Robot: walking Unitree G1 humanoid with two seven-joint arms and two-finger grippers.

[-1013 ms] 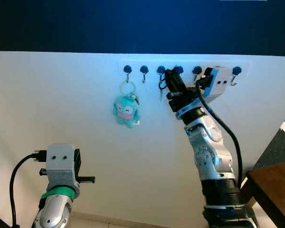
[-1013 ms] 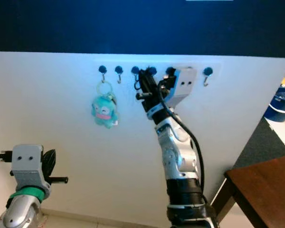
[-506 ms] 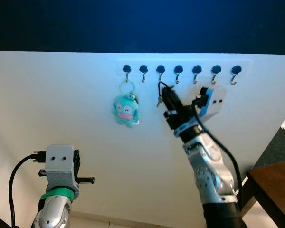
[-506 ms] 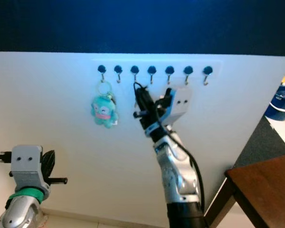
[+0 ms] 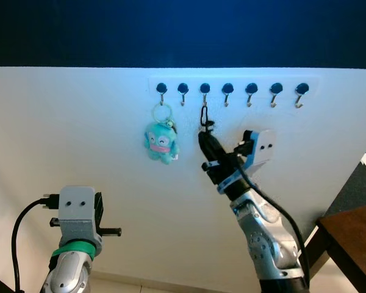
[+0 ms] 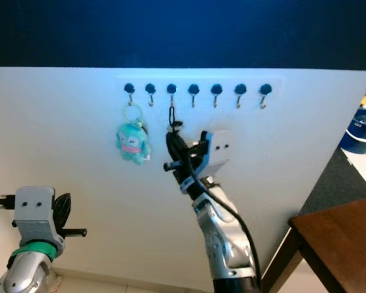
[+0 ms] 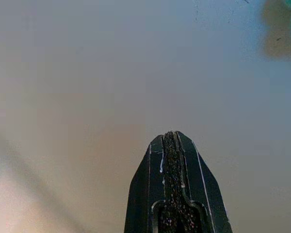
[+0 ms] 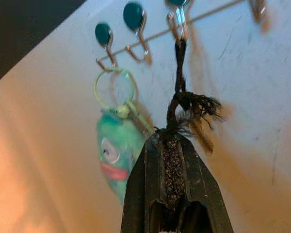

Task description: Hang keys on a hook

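Keys' black cord (image 8: 178, 73) now hangs from the third hook (image 5: 204, 89), at twelve o'clock above my right gripper (image 5: 205, 145), which has dropped from the rack, fingers still pinched on the cord's frayed end. Left gripper (image 7: 173, 145) sits closed, idle. I judge release comes next.

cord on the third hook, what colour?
Black, frayed at its knot: the cord hangs from the hook, clearest in the right wrist view.

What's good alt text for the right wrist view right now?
The right end effector, fingers closed, pinches the lower end of a black knotted cord whose top loop hangs on a blue-capped hook on a pale wall. Beside it, a teal plush keychain hangs by its ring from another hook.
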